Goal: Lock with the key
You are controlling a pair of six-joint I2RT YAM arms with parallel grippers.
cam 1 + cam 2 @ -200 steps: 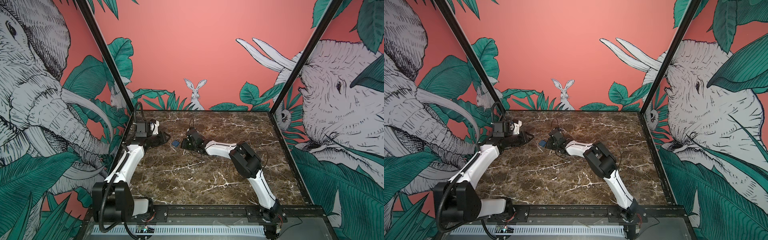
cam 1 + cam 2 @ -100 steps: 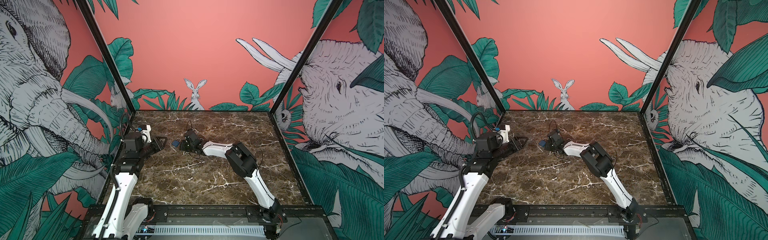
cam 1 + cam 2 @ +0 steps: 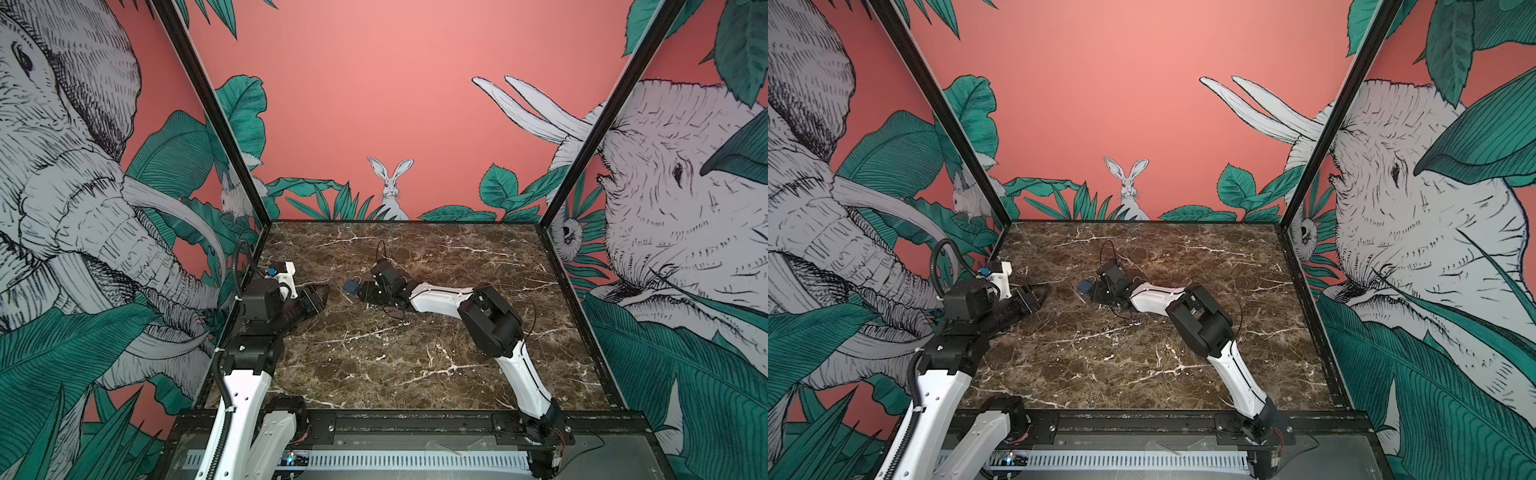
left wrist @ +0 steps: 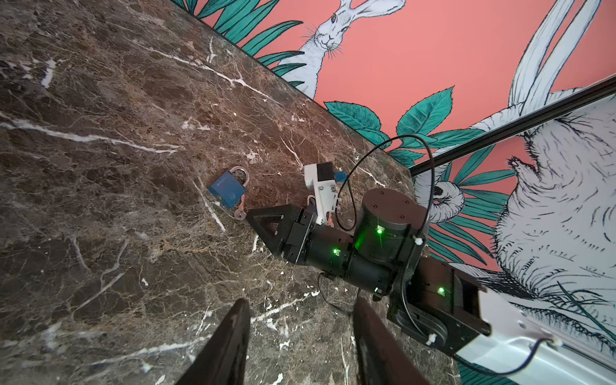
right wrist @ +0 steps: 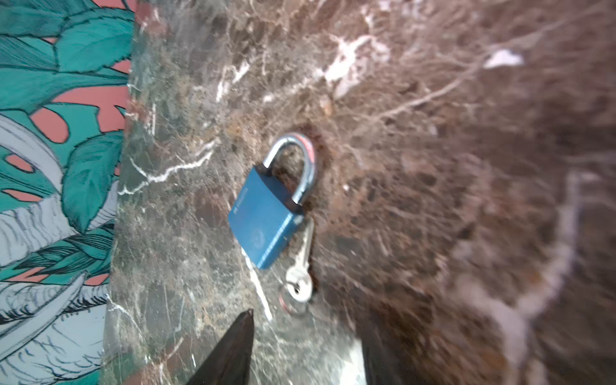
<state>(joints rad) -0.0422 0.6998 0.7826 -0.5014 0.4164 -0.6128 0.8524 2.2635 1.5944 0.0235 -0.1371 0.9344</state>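
Observation:
A blue padlock (image 5: 266, 216) lies flat on the marble table (image 3: 374, 365), left of middle toward the back; both shackle legs meet its body. A silver key (image 5: 300, 266) with a ring lies loose beside it. Both top views show the padlock (image 3: 351, 286) (image 3: 1086, 286). My right gripper (image 5: 306, 330) is open just short of the key, touching nothing; a top view shows my right gripper (image 3: 361, 291) right beside the lock. My left gripper (image 4: 301, 303) is open and empty, some way left of the padlock (image 4: 227, 188); a top view puts my left gripper (image 3: 322, 293) well above the table.
The right arm (image 3: 440, 297) stretches low across the table's middle, a thin black cable (image 3: 380, 253) looping above its wrist. Black frame posts (image 3: 257, 208) stand at the back corners. Painted walls close the table on three sides.
The right gripper's jaws have opened and let go of the key. The left arm has drawn back toward the left edge and raised its elbow, and its jaws have spread wider.

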